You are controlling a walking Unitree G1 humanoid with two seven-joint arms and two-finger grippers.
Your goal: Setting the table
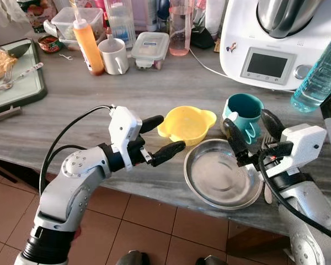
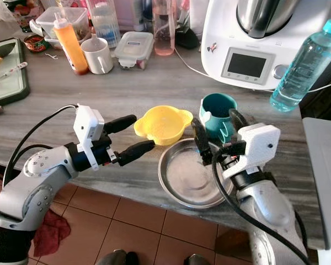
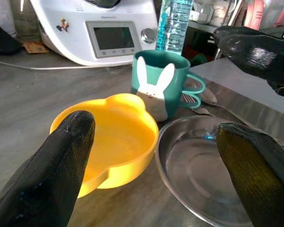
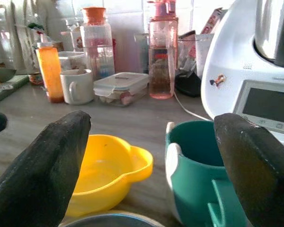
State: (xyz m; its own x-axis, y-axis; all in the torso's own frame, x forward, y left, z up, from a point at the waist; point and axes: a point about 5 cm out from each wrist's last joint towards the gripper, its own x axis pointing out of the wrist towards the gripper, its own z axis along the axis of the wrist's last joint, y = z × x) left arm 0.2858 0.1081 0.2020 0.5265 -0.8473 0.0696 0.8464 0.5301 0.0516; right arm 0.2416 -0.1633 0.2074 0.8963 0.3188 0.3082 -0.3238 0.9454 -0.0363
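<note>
Place setting: The steel plate (image 1: 223,179) lies at the counter's near edge, with the yellow bowl (image 1: 185,125) touching its far rim and the teal rabbit mug (image 1: 244,115) just beyond it. I judge them gathered here as one diner's setting.

Cutlery: What may be a fork (image 1: 266,144) lies by the plate's right rim, though my right arm hides most of it, so I cannot be sure.

Left pincer: My left gripper (image 1: 159,136) hovers just beside the bowl on its left side, fingers spread wide and empty. In the left wrist view the bowl sits framed between them, so I read this as lined up on the bowl rather than gripping it.

Right pincer: My right gripper (image 1: 252,128) is poised over the plate's far right rim, near the mug, fingers spread wide and empty. The mug's handle points toward it.

Beyond: Farther along the counter (image 1: 154,88) stand a white kitchen machine (image 1: 276,41), a water bottle (image 1: 320,74), a white mug (image 1: 114,55), an orange sauce bottle (image 1: 88,47) and a lidded container (image 1: 149,49), well apart from the setting.
</note>
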